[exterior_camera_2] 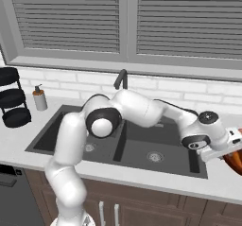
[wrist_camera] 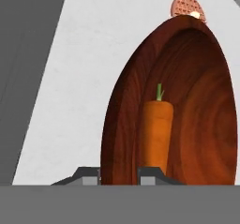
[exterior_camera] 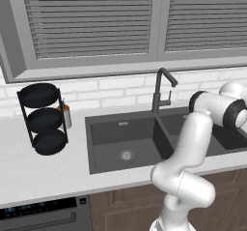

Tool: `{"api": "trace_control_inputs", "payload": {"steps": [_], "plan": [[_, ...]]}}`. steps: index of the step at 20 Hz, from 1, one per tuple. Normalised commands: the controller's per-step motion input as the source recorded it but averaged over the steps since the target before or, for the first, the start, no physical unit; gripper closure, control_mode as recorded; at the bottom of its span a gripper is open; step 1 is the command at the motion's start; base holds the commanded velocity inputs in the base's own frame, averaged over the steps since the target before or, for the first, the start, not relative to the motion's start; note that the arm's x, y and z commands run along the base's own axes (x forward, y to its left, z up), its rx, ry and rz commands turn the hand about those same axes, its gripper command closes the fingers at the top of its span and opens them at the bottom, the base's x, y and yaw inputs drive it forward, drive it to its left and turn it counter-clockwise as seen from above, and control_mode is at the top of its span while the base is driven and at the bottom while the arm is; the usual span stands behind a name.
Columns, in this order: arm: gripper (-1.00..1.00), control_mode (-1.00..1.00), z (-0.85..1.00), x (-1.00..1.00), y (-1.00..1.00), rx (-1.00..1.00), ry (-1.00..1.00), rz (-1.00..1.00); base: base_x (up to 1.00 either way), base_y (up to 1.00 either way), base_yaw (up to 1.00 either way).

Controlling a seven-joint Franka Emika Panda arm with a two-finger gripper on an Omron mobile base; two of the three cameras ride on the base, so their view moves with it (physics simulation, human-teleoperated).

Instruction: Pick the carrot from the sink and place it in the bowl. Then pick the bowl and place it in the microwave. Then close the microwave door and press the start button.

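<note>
The reddish-brown bowl (wrist_camera: 197, 101) stands on the white counter right of the sink (exterior_camera_2: 137, 149), and its edge also shows as the bowl (exterior_camera_2: 235, 162) at the frame's right border. The orange carrot (wrist_camera: 157, 134) lies inside it, green stub pointing away from the hand. My gripper (wrist_camera: 119, 174) straddles the bowl's near rim, one fingertip outside the wall and one inside beside the carrot, both flush against the rim. The arm reaches across the sink to the right. The microwave and its door are out of view.
A round waffle-like item (wrist_camera: 187, 5) lies just beyond the bowl. The dark faucet (exterior_camera: 161, 87) rises behind the sink (exterior_camera: 103, 128). At the far left a black three-tier rack (exterior_camera: 43, 119) and a soap dispenser (exterior_camera_2: 40, 99) stand on the counter.
</note>
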Motion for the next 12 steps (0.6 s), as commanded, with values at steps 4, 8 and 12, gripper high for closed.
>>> {"api": "trace_control_inputs", "payload": {"steps": [4, 8, 12], "plan": [[1.0, -1.0, 0.48, -0.45, 0.45, -0.17, 0.0, 0.32, 0.0, 0.0, 0.0], [1.0, -1.0, 0.62, -0.33, 0.17, -0.14, 0.03, 0.34, 0.0, 0.0, 0.0], [1.0, -1.0, 0.85, -0.18, 0.23, -0.01, 0.1, 0.19, 0.0, 0.0, 0.0]]}}
